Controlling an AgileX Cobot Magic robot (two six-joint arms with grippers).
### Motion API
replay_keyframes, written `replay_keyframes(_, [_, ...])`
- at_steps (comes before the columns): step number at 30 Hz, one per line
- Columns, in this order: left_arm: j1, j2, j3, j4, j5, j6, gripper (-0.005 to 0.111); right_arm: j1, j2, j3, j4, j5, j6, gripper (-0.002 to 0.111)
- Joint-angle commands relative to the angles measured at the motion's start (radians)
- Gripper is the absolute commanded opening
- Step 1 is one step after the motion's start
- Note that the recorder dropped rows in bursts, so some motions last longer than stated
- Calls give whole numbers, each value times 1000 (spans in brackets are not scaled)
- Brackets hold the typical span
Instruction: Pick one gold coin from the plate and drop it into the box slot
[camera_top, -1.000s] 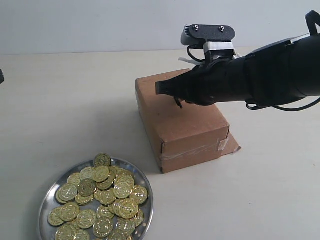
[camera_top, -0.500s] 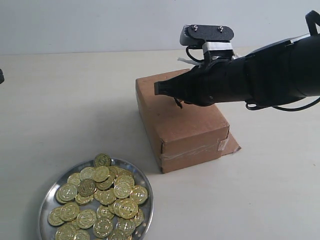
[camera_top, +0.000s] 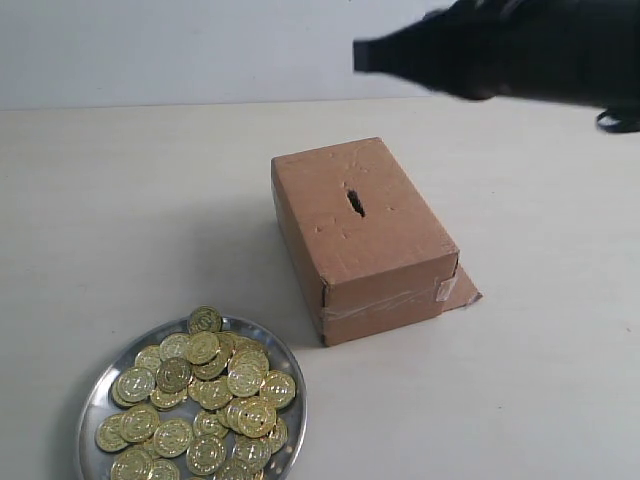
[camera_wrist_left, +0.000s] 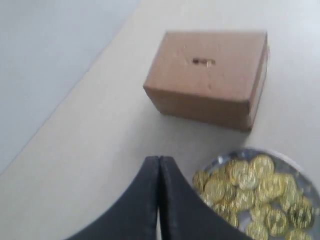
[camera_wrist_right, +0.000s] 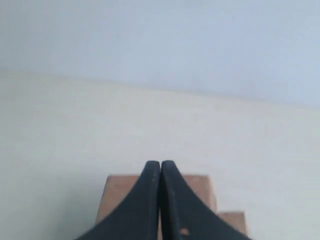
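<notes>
Right gripper (camera_wrist_right: 160, 172) above the box (camera_top: 365, 235)
Jaws pressed together, seemingly empty; next pick needs them opened over the plate (camera_top: 95, 400).

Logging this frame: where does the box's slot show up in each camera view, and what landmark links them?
Exterior view: the slot sits just above centre, in the middle of the box top.
Left wrist view: slot in the picture's upper half, mid-top of the box.
Right wrist view: slot not visible; only box edges show behind the shut right gripper.
Shared landmark: the box.
</notes>
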Motion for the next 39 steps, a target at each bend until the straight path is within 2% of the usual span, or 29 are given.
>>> replay_keyframes(1, [0,-114,89,-67,-250,-136,0,3,-236,39,-4,-22,-92,0])
replay_keyframes(4, [0,-188,206,-127,-410,-158,0,3,-376,111,-4,-22,-92,0])
replay_keyframes(8, [0,-257,400,-165,-556,-177,0,3,-551,253,-4,-22,-92,0])
replay_keyframes(15, [0,-326,730,-184,-971,-324,0,3,-833,525,-4,-15,-64,0])
replay_keyframes(18, [0,-330,835,-184,-1084,-366,0,3,-943,622,-4,-15,-19,0])
replay_keyframes(24, [0,-330,980,-184,-1123,-371,0,3,-1112,753,-4,-11,-1,0])
replay_keyframes(33, [0,-330,983,-184,-1095,-372,0,3,-1240,885,-8,-3,-4,0])
replay_keyframes(39, [0,-330,983,-184,-1045,-357,0,3,-1253,886,-15,-3,-4,0])
